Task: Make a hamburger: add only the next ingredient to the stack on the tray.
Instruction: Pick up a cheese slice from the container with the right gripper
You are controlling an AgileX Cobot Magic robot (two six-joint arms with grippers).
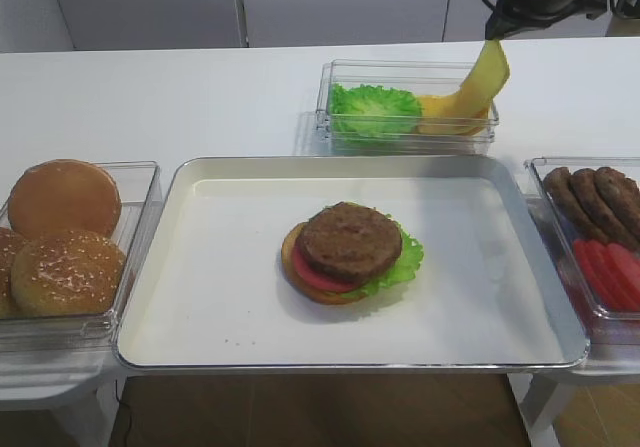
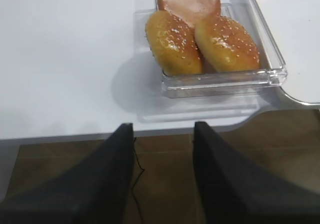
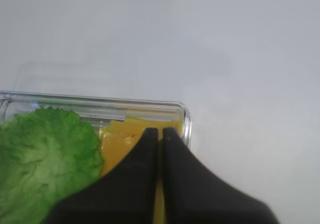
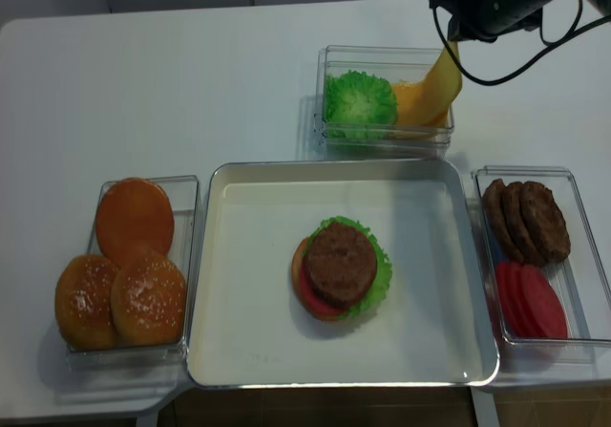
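The right gripper [image 3: 161, 134] hangs high at the far right with its black fingers [image 3: 145, 156] pressed tight together, something thin pinched between them, while the left gripper [image 2: 162, 134] hovers about as high, its two fingers [image 2: 112, 164] parted and holding nothing.

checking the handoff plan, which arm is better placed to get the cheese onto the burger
Right. Its fingers are shut on the cheese slice, lifting it from its bin. The left gripper hangs open off the table edge by the buns.
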